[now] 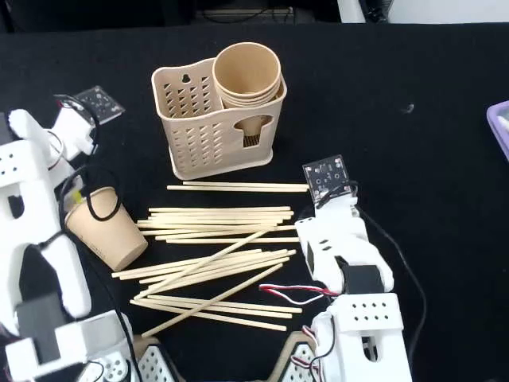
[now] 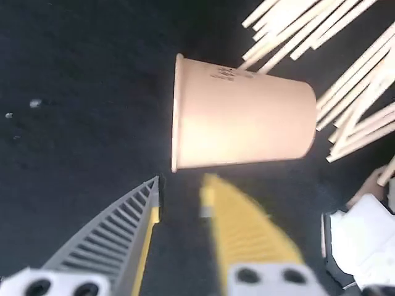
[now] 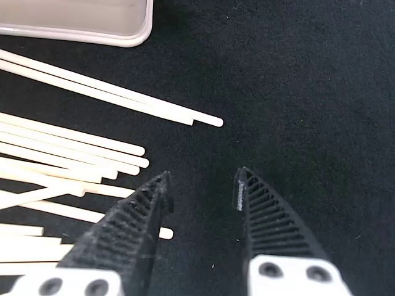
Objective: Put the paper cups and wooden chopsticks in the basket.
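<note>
Left gripper (image 2: 181, 192) spread, fallen paper cup (image 2: 241, 123) just beyond tips. Right gripper (image 3: 202, 184) spread over bare table (image 3: 308, 92) beside chopsticks (image 3: 74, 139); basket (image 3: 123, 34) cut off.

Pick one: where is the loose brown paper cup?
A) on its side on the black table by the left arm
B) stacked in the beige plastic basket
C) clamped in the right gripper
A: the brown paper cup lies on its side on the black table, just ahead of the open left gripper.

Black table (image 1: 429, 167) (lilac object (image 1: 500, 127) rightward)
</note>
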You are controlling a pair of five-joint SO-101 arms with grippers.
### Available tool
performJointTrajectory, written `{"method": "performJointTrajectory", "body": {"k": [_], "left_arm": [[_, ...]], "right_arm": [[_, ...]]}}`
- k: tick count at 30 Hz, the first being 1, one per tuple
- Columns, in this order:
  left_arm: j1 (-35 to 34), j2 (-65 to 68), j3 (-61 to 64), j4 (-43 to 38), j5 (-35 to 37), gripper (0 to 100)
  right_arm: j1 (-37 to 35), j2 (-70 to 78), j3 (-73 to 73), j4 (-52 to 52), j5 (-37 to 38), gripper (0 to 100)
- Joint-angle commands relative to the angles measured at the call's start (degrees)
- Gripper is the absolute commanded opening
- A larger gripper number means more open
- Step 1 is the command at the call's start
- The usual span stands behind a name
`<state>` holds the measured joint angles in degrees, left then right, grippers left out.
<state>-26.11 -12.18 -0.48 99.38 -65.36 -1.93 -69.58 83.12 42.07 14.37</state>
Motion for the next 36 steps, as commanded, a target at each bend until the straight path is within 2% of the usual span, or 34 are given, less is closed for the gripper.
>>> {"method": "performJointTrajectory", "body": {"k": [1,4,7,13,19,25,27,31,36], "left_arm": [[-2.24,6.51,-1.45,-4.31,0.09,28],[-3.47,13.63,-6.9,-4.22,-3.08,26],[-4.26,20.31,-15.52,0.26,-6.95,26],[-4.26,29.54,-22.2,1.41,-8.0,26],[-3.82,31.74,-18.68,1.41,-11.16,26],[-3.56,31.47,-14.64,1.41,-11.43,25],[-3.65,29.89,-12.7,1.49,-11.43,21],[-2.77,24.62,-7.87,1.49,-11.43,6],[-1.63,16.09,-1.98,1.49,-10.55,6]], "right_arm": [[0.26,-1.27,-0.13,-1.49,0.0,17.7],[0.26,-1.19,-0.13,-1.49,0.0,17.7],[0.26,-1.19,-0.13,-1.49,0.0,17.7],[0.26,-1.36,-0.13,-1.49,0.0,17.7],[0.26,-1.27,-0.13,-1.49,0.0,17.7],[0.26,-1.27,-0.13,-1.49,0.0,17.7],[0.26,-1.27,-0.13,-1.49,0.0,17.7],[0.26,-1.27,-0.13,-1.49,0.09,17.7],[0.26,-1.27,-0.13,-1.49,0.09,17.7]]}}
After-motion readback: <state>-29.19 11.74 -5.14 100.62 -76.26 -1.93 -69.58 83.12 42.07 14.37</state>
